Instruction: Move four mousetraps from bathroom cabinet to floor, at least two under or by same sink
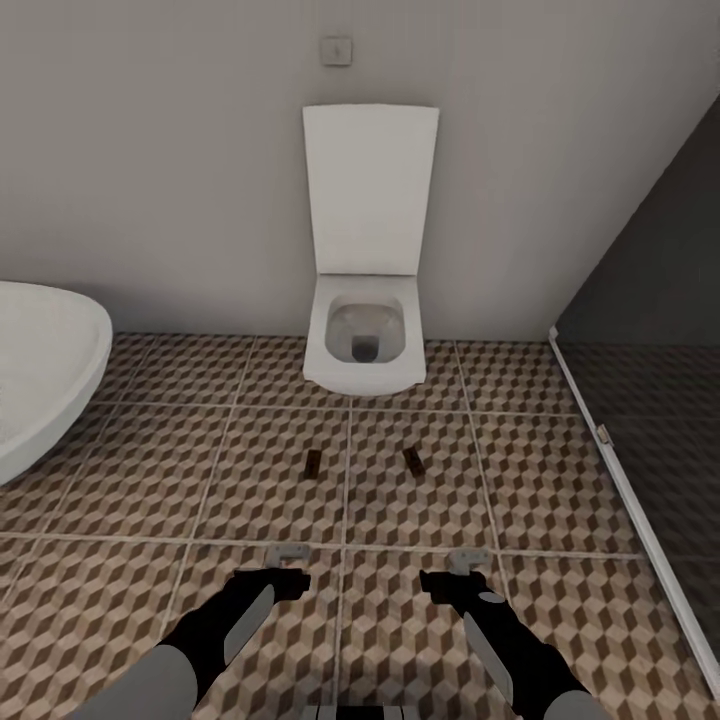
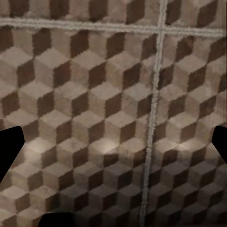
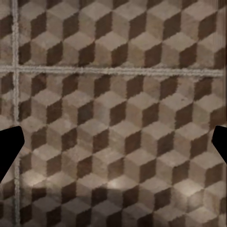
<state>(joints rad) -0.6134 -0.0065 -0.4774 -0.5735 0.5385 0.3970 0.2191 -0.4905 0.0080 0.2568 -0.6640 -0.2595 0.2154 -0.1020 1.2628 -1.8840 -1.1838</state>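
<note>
Brown traps, two: left trap (image 1: 314, 463) and right trap (image 1: 414, 460) flat on floor (image 1: 150, 480) before toilet (image 1: 365, 345), long axes roughly pointing away, each straight ahead of nearer claw, left claw (image 1: 288, 556) and right claw (image 1: 466, 562) both spread, empty.

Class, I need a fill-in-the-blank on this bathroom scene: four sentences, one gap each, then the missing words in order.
1. ____ mousetraps lie on the floor.
2. Both traps lie in front of the white ____.
3. The lid of the toilet is ____.
4. The left gripper and right gripper hang above the floor, each holding ____.

Missing words: two; toilet; up; nothing
</note>
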